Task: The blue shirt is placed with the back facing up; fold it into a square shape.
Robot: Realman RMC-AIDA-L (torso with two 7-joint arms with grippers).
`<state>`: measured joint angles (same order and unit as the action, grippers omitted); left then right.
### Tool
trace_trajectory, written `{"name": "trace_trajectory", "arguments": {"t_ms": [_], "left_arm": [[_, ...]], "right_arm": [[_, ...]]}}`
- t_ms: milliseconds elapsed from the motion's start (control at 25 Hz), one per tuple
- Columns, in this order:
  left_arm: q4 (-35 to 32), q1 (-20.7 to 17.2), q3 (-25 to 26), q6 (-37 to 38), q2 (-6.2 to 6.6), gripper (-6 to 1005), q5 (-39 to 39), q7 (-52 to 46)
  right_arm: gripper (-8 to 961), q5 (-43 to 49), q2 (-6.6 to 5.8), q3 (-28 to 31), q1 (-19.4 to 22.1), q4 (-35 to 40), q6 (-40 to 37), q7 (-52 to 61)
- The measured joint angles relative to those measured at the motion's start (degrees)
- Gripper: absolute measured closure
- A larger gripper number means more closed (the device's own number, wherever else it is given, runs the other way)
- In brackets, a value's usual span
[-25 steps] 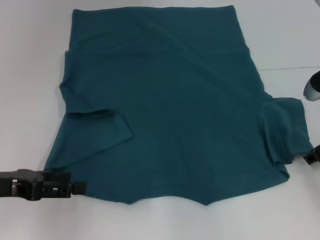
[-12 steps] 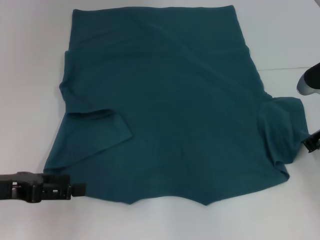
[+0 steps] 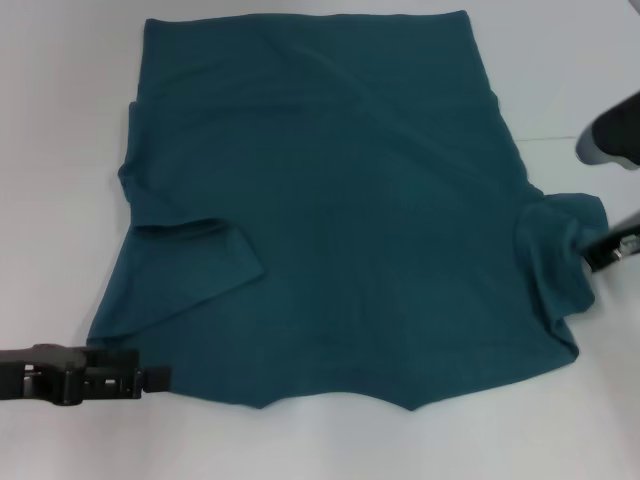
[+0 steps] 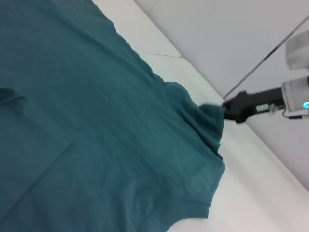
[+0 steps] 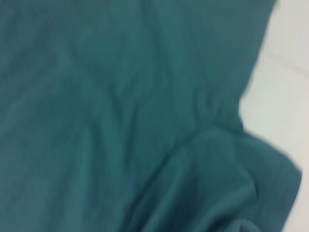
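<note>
The blue shirt (image 3: 330, 200) lies spread flat on the white table, hem at the far side. Its left sleeve (image 3: 195, 250) is folded inward onto the body. My right gripper (image 3: 598, 255) is at the shirt's right edge, shut on the tip of the right sleeve (image 3: 560, 250), which is bunched and raised off the table. The left wrist view shows the same pinch, with the right gripper (image 4: 227, 107) holding the pulled-up sleeve tip (image 4: 211, 113). My left gripper (image 3: 160, 378) hovers above the table at the shirt's near-left corner. Teal fabric (image 5: 120, 96) fills the right wrist view.
The white table (image 3: 60, 150) shows bare on the left, right and near sides of the shirt. A thin seam line (image 3: 575, 136) crosses the tabletop at the far right.
My right gripper has moved inward and up from the right edge with the sleeve tip, bunching the sleeve toward the body. The left gripper has stayed almost still.
</note>
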<state>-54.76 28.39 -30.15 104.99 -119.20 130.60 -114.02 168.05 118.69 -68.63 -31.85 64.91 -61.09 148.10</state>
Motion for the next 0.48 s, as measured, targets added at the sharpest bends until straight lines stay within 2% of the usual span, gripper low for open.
{"name": "trace_trajectory", "arguments": {"t_ms": [120,280,480], "left_arm": [[0.00,-0.15,0.00,-0.31,0.00,96,0.00,0.01],[0.00,-0.41,0.00,-0.51,0.02,96,0.00,0.09],[0.00,-0.86,0.00,-0.52,0.02,96,0.00,0.11]], "right_arm": [[933,0.01,1.19,-3.00,1.62,5.34,1.92,-1.34],[932,-0.01,1.41,-10.21,2.47,9.32,3.52,-2.28],[932,-0.01,1.68,-18.70,1.84,10.02,5.15,-5.58]]}}
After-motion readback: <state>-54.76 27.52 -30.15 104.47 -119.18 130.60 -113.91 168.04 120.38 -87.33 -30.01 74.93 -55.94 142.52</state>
